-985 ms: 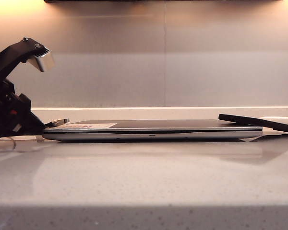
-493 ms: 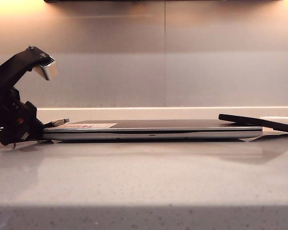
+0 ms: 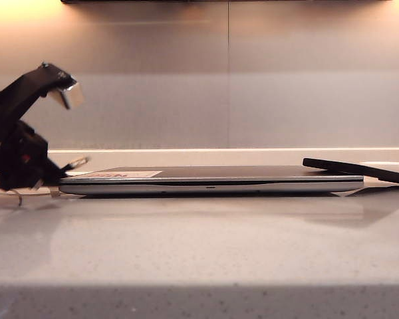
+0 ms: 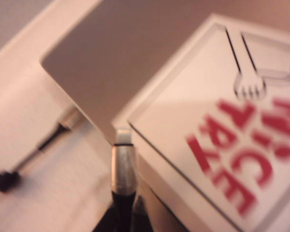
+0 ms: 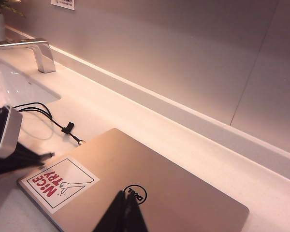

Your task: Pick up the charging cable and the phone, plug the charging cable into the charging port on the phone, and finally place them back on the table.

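One step is under way: left claw (image 3: 53, 174) clamped on charging cable (image 4: 123, 164) beside the laptop (image 3: 213, 179); right claw (image 5: 122, 215) pinched together, empty; phone (image 3: 359, 170) untouched on the counter (image 3: 199, 246); plugging remains

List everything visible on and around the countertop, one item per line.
charging cable: one, black cord with silvery plug, plug end held at the laptop's stickered corner; a second plug end lies on the table beside that corner
laptop: one, silver, closed, flat on the table
sticker: one, red and white, on the laptop lid
phone: one, black, resting tilted at the laptop's right end
table: one, pale speckled
sink: one, white, set into the table
faucet: one, silver, at the sink
left gripper: shut on the cable plug
right gripper: shut, above the laptop lid
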Action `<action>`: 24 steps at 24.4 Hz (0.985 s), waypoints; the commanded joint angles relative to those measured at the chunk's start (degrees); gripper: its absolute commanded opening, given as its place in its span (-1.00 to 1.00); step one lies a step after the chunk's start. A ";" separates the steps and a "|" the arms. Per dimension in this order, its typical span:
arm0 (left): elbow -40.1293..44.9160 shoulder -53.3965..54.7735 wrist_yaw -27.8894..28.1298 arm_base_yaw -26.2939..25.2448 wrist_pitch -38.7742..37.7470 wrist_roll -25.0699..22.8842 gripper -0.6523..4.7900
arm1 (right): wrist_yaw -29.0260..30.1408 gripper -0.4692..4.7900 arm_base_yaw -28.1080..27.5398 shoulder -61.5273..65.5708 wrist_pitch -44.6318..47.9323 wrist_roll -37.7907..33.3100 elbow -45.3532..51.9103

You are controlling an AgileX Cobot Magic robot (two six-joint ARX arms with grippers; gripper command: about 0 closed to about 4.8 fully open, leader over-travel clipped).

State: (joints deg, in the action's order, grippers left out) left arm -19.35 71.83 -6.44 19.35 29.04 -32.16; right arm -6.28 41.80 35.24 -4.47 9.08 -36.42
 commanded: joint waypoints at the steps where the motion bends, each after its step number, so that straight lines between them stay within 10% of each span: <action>1: -3.26 -2.43 -0.24 0.04 -1.36 6.82 -0.78 | -0.24 -0.84 0.07 -0.15 1.31 0.09 -0.26; 10: -9.01 -12.20 -0.24 0.17 -10.16 29.35 -0.78 | -5.88 -0.84 -0.02 -0.11 1.27 -3.61 -0.26; 24: -9.01 -18.88 -0.24 11.28 -15.63 32.20 -0.78 | 0.42 -0.84 -14.58 -0.09 -4.92 -19.08 -0.24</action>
State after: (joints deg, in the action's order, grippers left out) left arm -28.10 53.08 -6.63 30.48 12.86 -0.14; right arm -9.23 28.75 35.27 -8.78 -7.14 -36.42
